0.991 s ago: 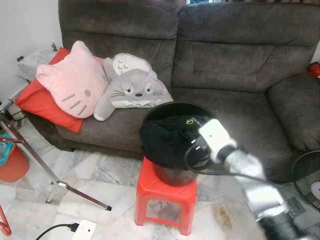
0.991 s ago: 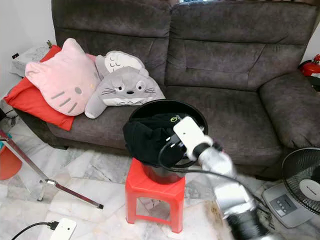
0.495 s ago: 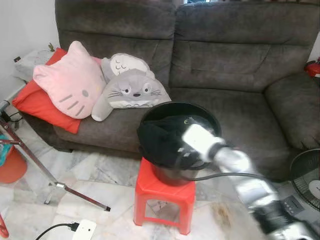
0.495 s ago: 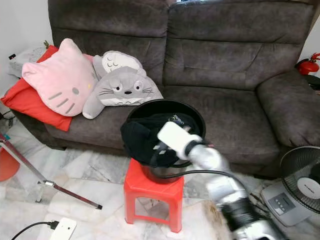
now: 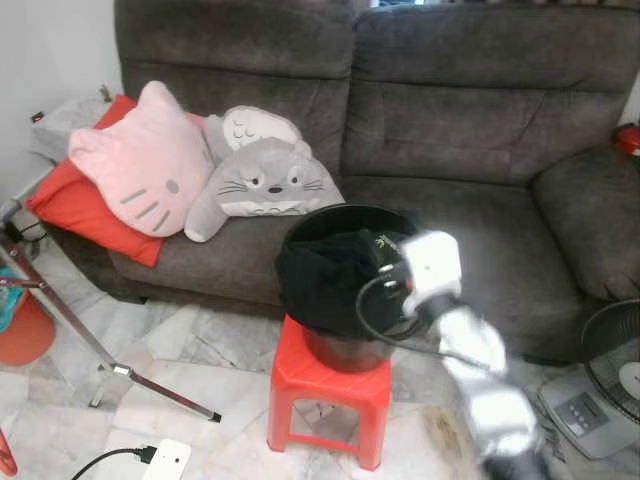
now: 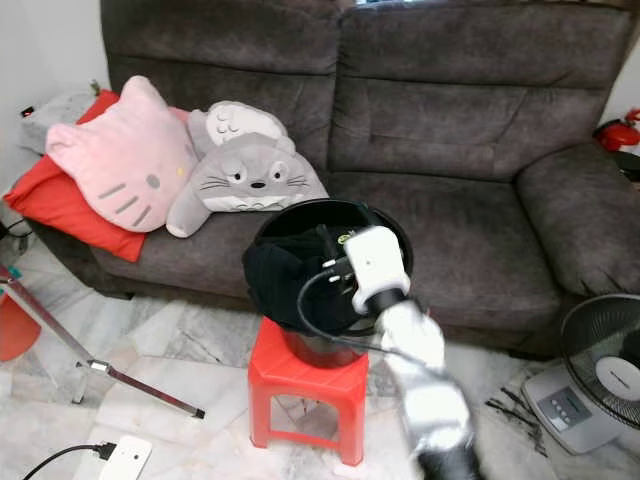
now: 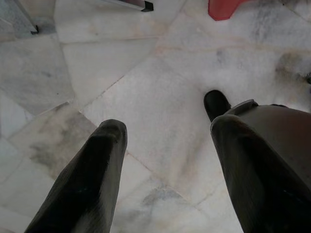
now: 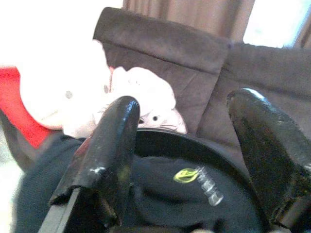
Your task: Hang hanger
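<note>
Grey sofa [image 5: 450, 120] fills the back of your view, with a pink cat cushion [image 5: 140, 165], a grey cushion [image 5: 268, 180] and a red one [image 5: 70, 205] piled at its left end. In front of it a red stool [image 5: 330, 395] stands on the marble floor [image 5: 180, 380] and carries a black bucket [image 5: 400, 222]. Dark clothing [image 5: 325, 275] fills the bucket and spills over its near-left rim.

You cannot make out a hanger anywhere; if one is in the bucket, the cloth and the arm cover it. Your right arm is blurred in both eye views, so its outline is soft. It rises from the lower right and bends in toward the bucket, with a black cable looping below the white wrist housing. The right gripper [image 8: 189, 160] sits over the near-right part of the bucket. Through its wrist camera you see its two fingers [image 8: 109, 155] spread wide above the dark cloth and its yellow-green logo [image 8: 187, 174], holding nothing.

Your left gripper [image 7: 167, 165] hangs low, pointing at the floor, its fingers [image 7: 87, 179] also wide apart and empty. A corner of the stool shows at the frame edge there.

At the left a metal stand leg [image 5: 90, 340] slants across the floor, cut off by the frame. A fan [image 5: 615, 365] is half cropped at the right, and a white power strip [image 5: 165, 462] lies near the bottom edge.
</note>
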